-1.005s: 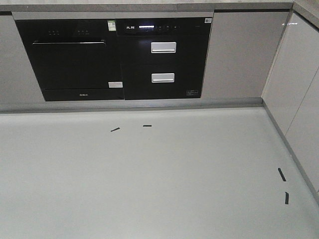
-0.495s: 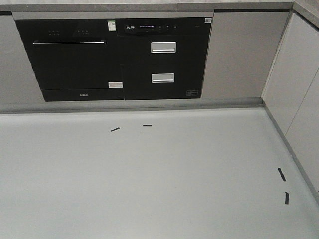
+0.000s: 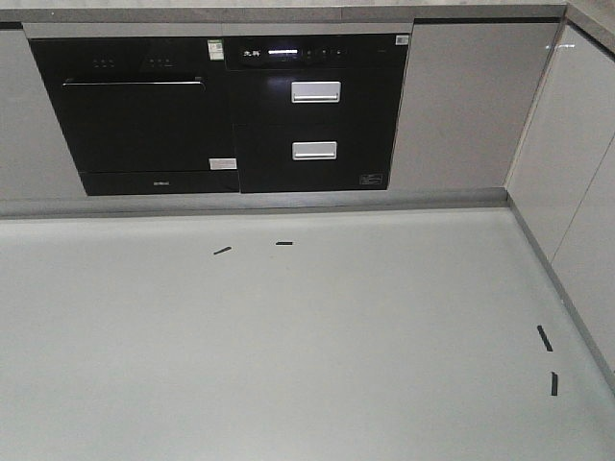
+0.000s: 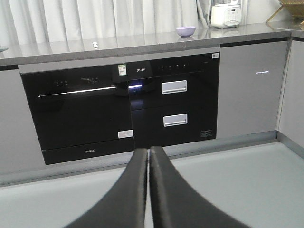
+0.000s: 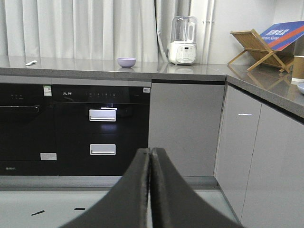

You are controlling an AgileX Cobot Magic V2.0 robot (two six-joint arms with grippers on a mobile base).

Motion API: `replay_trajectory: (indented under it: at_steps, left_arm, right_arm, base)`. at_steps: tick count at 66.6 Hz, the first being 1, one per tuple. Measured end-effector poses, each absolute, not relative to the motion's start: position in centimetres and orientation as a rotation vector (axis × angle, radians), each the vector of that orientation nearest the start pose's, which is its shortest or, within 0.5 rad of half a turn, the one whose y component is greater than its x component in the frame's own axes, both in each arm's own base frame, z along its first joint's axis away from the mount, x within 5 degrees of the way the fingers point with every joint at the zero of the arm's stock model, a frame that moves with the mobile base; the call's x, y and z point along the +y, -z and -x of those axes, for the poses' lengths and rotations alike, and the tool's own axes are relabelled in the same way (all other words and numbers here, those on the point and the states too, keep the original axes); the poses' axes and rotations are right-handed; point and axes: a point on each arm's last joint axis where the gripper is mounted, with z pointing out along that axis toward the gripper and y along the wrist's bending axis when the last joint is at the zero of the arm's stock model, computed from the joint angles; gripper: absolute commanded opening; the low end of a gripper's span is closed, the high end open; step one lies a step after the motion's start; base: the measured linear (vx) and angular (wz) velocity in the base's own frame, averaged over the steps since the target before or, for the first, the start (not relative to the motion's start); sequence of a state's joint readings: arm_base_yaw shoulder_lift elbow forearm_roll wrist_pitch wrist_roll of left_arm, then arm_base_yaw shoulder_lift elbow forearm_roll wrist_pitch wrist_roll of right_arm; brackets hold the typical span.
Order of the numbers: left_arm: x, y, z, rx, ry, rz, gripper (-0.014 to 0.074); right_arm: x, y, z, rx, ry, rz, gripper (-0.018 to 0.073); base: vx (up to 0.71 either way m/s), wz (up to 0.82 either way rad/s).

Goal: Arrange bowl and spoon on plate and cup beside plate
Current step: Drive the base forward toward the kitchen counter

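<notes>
Grey surface (image 5: 85, 68) carries the bowl (image 5: 126, 62) just left of the white blender (image 5: 183, 42), the spoon (image 5: 31, 62) well left of it, and the cup (image 5: 298, 69) far to its right. I see the left gripper (image 4: 148, 150) and right gripper (image 5: 150, 150) with jaws pressed together, empty.

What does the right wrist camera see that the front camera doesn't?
Only the right wrist view: the countertop with the purple bowl, the little pale spoon, a white blender, a wooden rack and the brown cup at the far right, plus the right gripper, its jaws pressed together. Only the front view: two black tape marks on the floor by the right-hand cabinets. Both: the black drawers with silver handles and the grey cabinet door.
</notes>
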State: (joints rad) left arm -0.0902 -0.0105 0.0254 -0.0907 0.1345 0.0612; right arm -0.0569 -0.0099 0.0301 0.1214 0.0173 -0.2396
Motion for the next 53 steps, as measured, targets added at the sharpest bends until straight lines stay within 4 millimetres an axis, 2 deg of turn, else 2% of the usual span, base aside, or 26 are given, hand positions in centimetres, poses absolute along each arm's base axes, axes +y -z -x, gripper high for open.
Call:
replay_trajectory:
  at_steps: [53]
  left_arm:
    - [-0.62, -19.30, -5.62, 1.632, 0.101, -0.060, -0.0006]
  right_arm:
    - [-0.30, -20.20, -5.68, 1.522, 0.138, 0.048, -0.0005]
  base:
    - [0.09, 0.00]
